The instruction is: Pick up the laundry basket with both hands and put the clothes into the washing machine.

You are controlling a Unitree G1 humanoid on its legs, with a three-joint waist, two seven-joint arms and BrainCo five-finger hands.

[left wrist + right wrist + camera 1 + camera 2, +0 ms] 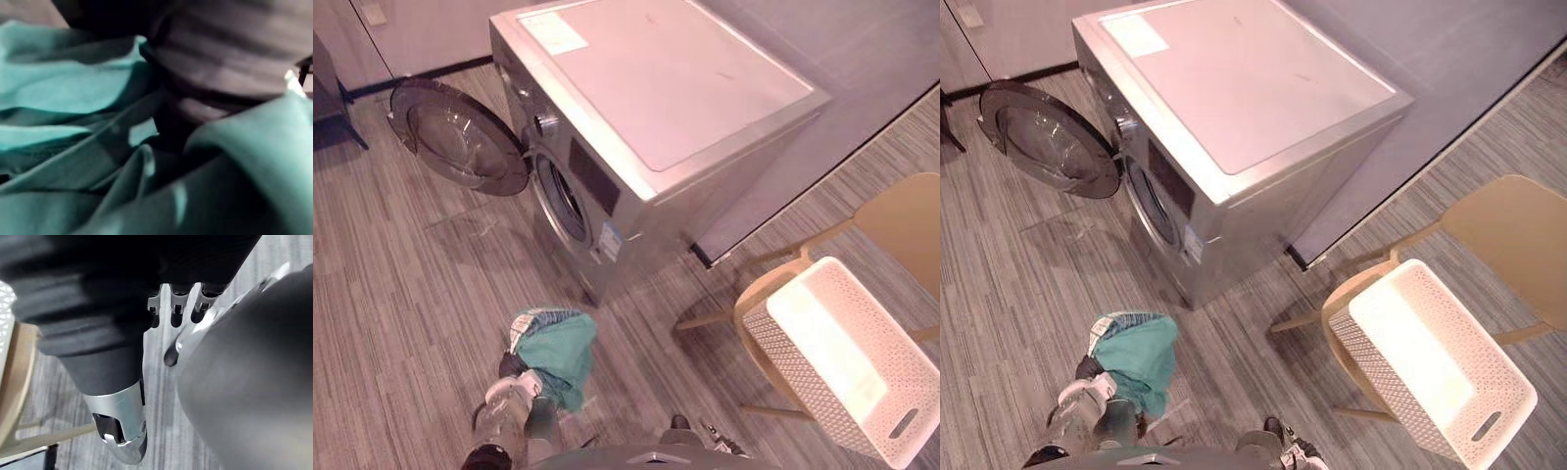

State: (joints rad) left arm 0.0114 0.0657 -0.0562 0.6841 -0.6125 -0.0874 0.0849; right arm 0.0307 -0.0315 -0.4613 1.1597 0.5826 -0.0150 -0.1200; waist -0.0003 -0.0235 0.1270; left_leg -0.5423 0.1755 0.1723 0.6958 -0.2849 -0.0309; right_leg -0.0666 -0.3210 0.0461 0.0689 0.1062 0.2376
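Underfoot, a grey floor (pixel 401 294) of fine striped planks runs across the room. On it stands a boxy washing machine (pixel 675 98) of brushed silver metal with a flat smooth top. Its round porthole (pixel 563 201) is uncovered, and its circular door (pixel 460 137) of dark glass in a dark ring is swung wide open to the left. To the machine's right is a chair (pixel 901 220) of pale wood with a curved back and slim legs. On the chair's seat sits the laundry basket (pixel 793 377), a white rectangular tub with perforated plastic walls and a slot handle. A soft teal cloth (pixel 558 348) hangs in loose folds off the left hand (pixel 509 392), low in front of the machine. That hand is nearly closed, gripping the cloth. The right hand (pixel 122 416) hangs beside the chair; it is wide open.
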